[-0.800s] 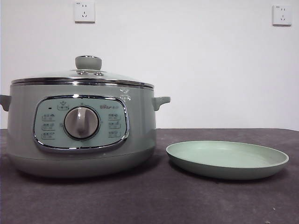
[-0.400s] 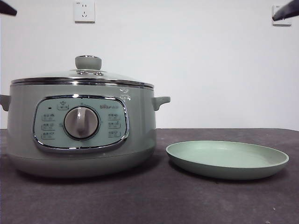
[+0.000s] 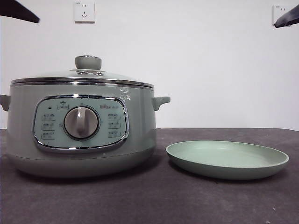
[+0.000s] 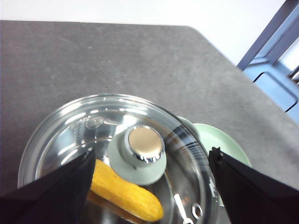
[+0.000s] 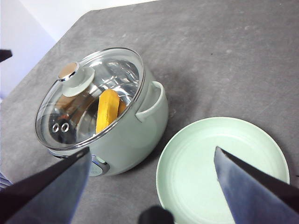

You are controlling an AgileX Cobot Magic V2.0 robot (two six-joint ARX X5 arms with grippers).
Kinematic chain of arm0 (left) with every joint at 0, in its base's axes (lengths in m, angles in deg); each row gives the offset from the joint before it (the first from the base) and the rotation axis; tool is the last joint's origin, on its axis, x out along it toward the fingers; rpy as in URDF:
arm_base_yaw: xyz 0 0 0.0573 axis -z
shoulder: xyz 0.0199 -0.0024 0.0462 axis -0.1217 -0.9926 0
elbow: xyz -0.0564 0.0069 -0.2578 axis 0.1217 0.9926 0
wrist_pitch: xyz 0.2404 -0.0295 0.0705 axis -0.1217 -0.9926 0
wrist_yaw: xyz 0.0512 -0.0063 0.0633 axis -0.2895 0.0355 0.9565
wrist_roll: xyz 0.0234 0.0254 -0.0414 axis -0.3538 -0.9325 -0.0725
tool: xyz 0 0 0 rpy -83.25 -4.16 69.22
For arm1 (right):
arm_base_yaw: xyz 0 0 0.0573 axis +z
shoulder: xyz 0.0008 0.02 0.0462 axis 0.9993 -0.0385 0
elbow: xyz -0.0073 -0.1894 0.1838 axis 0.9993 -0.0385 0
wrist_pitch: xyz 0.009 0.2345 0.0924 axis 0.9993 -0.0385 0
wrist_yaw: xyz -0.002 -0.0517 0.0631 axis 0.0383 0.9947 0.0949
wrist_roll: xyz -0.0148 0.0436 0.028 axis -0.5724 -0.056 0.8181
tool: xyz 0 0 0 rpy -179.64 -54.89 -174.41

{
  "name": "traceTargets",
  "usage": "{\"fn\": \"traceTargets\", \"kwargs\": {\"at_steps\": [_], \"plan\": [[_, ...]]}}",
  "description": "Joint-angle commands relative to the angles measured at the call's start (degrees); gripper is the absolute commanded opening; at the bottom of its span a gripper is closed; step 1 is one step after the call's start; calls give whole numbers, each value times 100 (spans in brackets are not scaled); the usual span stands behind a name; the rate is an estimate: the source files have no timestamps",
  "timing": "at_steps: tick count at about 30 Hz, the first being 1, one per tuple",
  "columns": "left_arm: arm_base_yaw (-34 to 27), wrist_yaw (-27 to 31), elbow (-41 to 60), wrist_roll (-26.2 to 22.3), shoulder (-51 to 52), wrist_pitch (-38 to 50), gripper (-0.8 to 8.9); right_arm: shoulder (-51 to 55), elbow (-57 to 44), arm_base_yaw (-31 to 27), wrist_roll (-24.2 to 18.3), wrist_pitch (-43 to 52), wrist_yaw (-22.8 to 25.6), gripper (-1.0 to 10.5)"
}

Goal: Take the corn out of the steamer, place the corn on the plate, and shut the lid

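The sage-green steamer (image 3: 81,135) stands on the left of the table with its glass lid (image 3: 83,74) on. The corn (image 4: 124,191) lies inside under the glass and also shows in the right wrist view (image 5: 107,109). The pale green plate (image 3: 227,158) lies empty to the right of the steamer. My left gripper (image 4: 152,153) is open, high above the lid's knob (image 4: 140,149). My right gripper (image 5: 152,150) is open, high above the plate's right end. Neither gripper touches anything.
Dark grey table (image 3: 154,200) against a white wall with two sockets. Black arm tips show at the front view's top left corner (image 3: 18,11) and top right corner (image 3: 287,17). The table's far edge and a blue frame (image 4: 275,70) lie beyond the steamer.
Black arm tips have come into the front view's top corners; the top left one has grown larger. The steamer, lid and plate have not moved.
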Motion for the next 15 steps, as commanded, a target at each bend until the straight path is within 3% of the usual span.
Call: {"fn": "traceTargets", "kwargs": {"at_steps": [1, 15], "plan": [[240, 382, -282, -243, -387, -101, 409, -4, 17, 4, 39, 9, 11, 441], [1010, 1338, -678, -560, -1764, -24, 408, -4, 17, 2, 57, 9, 37, 440]]}}
